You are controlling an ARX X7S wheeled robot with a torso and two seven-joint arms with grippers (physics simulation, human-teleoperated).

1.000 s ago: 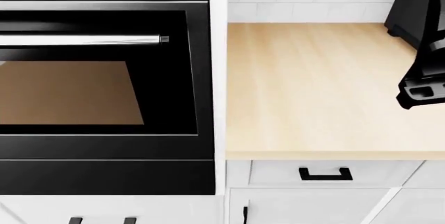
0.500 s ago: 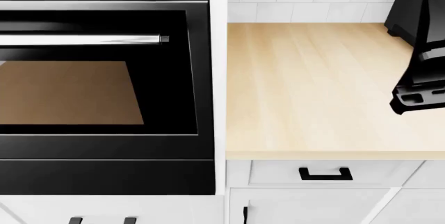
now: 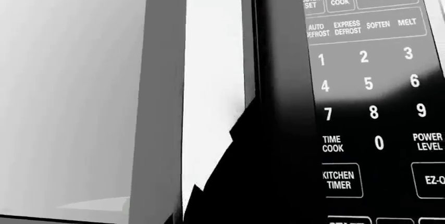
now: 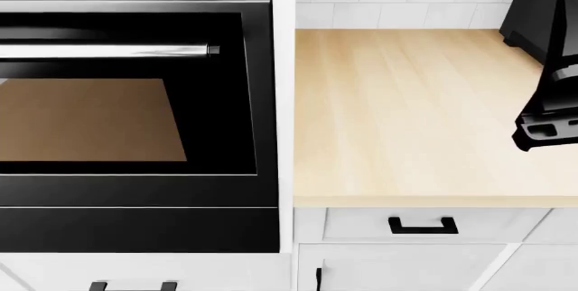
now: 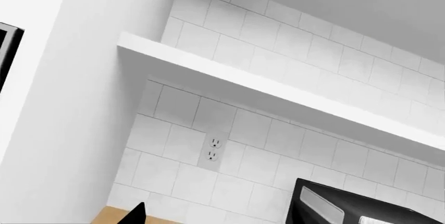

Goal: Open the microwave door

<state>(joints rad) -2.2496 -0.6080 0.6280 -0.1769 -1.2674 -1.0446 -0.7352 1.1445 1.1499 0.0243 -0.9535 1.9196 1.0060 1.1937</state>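
Observation:
The left wrist view is pressed close to a microwave front. Its black keypad (image 3: 372, 83) with white numbers fills one side. Beside it run a black upright strip (image 3: 278, 78), a white strip (image 3: 212, 67) and a flat grey panel (image 3: 76, 94); I cannot tell which of these is the microwave door. My left gripper (image 3: 236, 198) shows only as a black shape against the black strip, jaws unreadable. My right gripper (image 4: 545, 132) hovers over the wooden counter's right end. In the right wrist view two black fingertips show.
A large black built-in oven (image 4: 135, 101) with a steel bar handle (image 4: 108, 51) stands left of the wooden counter (image 4: 407, 115). A black boxy appliance (image 4: 535, 7) sits at the counter's back right. White drawers with black handles (image 4: 423, 225) lie below, and a wall outlet (image 5: 212, 148) on the tiles.
In the head view my right gripper has shifted slightly down and toward the counter's front edge. Nothing else has moved.

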